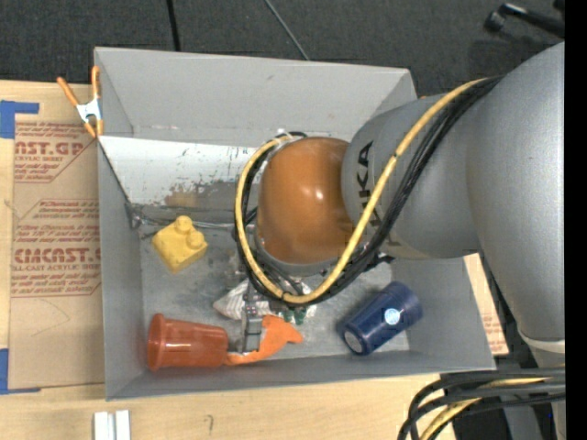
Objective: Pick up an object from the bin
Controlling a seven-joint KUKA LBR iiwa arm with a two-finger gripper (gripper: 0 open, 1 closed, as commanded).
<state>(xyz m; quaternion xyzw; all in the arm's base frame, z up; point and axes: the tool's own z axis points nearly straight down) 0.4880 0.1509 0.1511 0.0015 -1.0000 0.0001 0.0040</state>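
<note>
The bin [257, 99] is matt grey metal, scuffed on its back wall. Inside it, the yellow block [180, 243] looks smooth plastic, the red cup [186, 342] perhaps translucent plastic, the blue cylinder [381, 317] glossy.

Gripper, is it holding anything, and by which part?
Cannot be told. The gripper is down at the orange piece beside the red cup.

Background: dark, near-black floor [385, 16] beyond the far side of the bin [257, 81]. A thin black rod [171, 12] and a thin pale line [275, 12] cross it, both running off the top edge. Black fitting [527, 16] at top right, can't tell what. Near side: light wood table [303, 411], evenly lit, small clear strip [110, 423] lying at lower left.
</note>
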